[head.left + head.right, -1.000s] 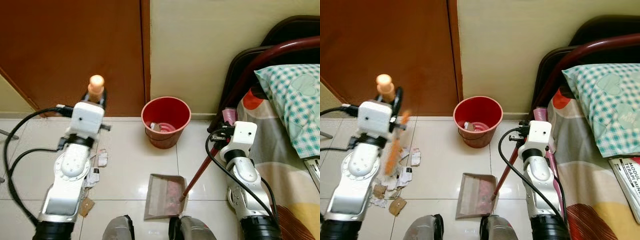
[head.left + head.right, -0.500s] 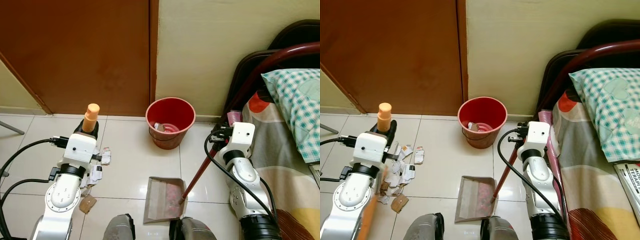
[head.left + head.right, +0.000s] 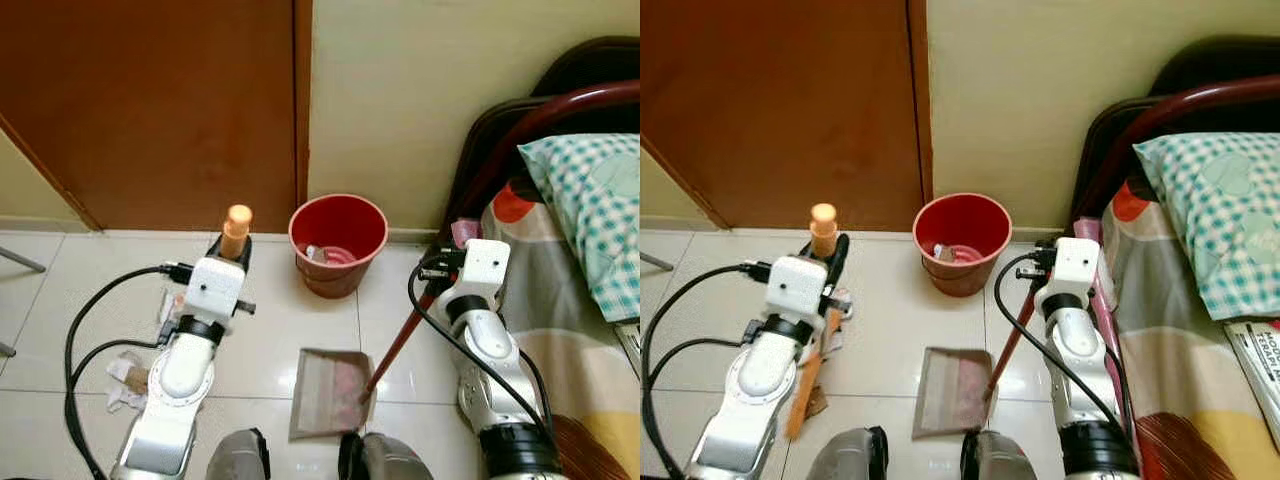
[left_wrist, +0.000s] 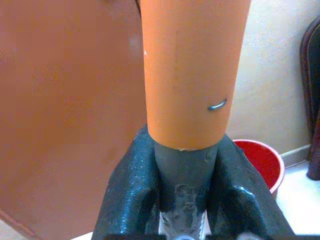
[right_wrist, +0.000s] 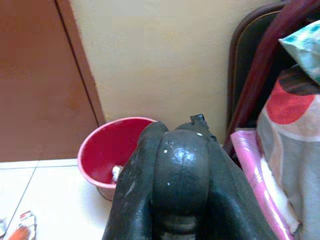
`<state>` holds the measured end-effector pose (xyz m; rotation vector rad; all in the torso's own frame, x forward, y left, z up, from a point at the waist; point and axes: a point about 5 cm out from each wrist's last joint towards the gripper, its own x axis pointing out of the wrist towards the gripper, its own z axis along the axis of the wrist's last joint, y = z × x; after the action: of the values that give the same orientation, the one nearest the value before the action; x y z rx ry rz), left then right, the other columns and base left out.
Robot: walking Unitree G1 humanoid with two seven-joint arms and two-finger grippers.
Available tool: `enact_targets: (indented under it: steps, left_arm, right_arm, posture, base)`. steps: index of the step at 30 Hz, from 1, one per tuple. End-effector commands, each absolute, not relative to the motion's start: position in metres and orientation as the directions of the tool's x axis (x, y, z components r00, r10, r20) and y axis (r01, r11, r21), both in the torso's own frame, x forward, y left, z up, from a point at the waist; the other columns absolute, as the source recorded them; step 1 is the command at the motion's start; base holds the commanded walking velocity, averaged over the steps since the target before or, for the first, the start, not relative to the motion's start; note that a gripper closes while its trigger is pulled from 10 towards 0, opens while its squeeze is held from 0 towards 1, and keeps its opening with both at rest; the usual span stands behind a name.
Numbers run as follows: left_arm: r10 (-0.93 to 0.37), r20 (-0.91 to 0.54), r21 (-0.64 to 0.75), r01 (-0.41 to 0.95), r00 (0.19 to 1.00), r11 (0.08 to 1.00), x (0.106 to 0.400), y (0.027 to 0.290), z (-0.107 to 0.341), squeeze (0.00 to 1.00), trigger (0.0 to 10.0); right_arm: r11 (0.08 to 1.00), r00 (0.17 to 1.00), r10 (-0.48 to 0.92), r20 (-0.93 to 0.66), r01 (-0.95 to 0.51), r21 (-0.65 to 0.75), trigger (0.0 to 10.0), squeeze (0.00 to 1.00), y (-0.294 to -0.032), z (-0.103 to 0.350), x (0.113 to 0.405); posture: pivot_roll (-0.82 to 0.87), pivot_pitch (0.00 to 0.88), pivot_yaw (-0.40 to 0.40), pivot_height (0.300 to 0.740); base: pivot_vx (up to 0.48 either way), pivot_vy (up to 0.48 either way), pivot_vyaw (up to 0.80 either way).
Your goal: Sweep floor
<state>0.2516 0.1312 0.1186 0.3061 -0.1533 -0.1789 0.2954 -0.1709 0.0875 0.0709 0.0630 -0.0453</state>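
Note:
My left gripper (image 3: 233,252) is shut on the orange broom handle (image 3: 237,220), which stands upright left of the red bucket (image 3: 338,240). In the left wrist view the black fingers (image 4: 131,190) clamp the handle (image 4: 192,75) from both sides. The broom's lower stick (image 3: 806,385) slants down beside my left arm. My right gripper (image 3: 441,276) is shut on the dark red dustpan handle (image 3: 398,342). The grey dustpan (image 3: 330,385) lies on the tiles by my feet with pinkish litter in it. Paper scraps (image 3: 128,370) lie left of my left arm.
The bucket stands against the cream wall (image 3: 400,90), next to a brown door (image 3: 150,100). A bed with a checked pillow (image 3: 590,200) and a dark red frame (image 3: 520,120) fills the right side. A book (image 3: 1255,345) lies on the bed. My feet (image 3: 238,460) are at the bottom edge.
My left arm has swung to the right with the broom, closer to the bucket and dustpan. The right arm and dustpan have stayed in place. The camera has shifted slightly.

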Motion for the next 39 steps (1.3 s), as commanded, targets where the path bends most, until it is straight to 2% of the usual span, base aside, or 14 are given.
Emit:
enact_targets:
  steps: [1,8,13,17,24,27,39]
  left_arm:
    - [-0.215,0.153,0.321,0.157,0.965,0.934,0.255,0.127,0.126,0.0,10.0]
    - [-0.177,0.173,0.269,0.127,0.969,0.955,0.263,0.125,0.133,0.0,10.0]
    - [-0.114,0.162,0.121,0.095,0.98,0.988,0.27,0.124,0.135,0.0,10.0]
    - [-0.088,0.156,0.066,0.079,0.984,0.995,0.275,0.123,0.136,0.0,10.0]
    - [-0.022,0.166,0.028,0.018,0.986,0.999,0.287,0.132,0.144,0.0,10.0]
    - [-0.001,0.167,0.027,-0.003,0.986,1.0,0.291,0.138,0.146,0.0,10.0]
    - [0.06,0.158,0.172,-0.088,0.986,0.981,0.283,0.195,0.143,0.0,10.0]
  right_arm:
    - [0.995,0.997,-0.07,-0.043,0.073,0.063,10.0,0.0,-0.175,0.092,0.298]
    - [0.995,0.996,-0.084,-0.035,0.085,0.056,10.0,0.0,-0.176,0.093,0.302]
    - [0.994,0.995,-0.094,-0.023,0.095,0.046,10.0,0.0,-0.172,0.097,0.31]
    - [0.995,0.995,-0.1,-0.022,0.1,0.025,10.0,0.0,-0.169,0.1,0.317]
    - [0.997,0.991,-0.082,-0.107,0.08,-0.019,10.0,0.0,-0.159,0.089,0.323]
    - [0.997,0.99,-0.076,-0.12,0.073,-0.032,10.0,0.0,-0.157,0.086,0.323]
    - [0.997,0.99,-0.074,-0.122,0.073,-0.01,10.0,0.0,-0.159,0.084,0.323]
  posture:
    - [0.01,0.142,-0.025,0.74]
    - [0.0,0.145,-0.023,0.74]
    - [0.0,0.148,-0.025,0.74]
    - [0.01,0.15,-0.028,0.74]
    - [0.01,0.152,-0.029,0.74]
    - [0.01,0.156,-0.028,0.74]
    - [0.01,0.161,-0.025,0.74]
  base:
    - [0.0,0.0,0.0]
    - [0.0,0.0,0.0]
    - [0.0,0.0,0.0]
    - [0.0,0.0,0.0]
    - [0.0,0.0,0.0]
    - [0.0,0.0,0.0]
    - [0.0,0.0,0.0]
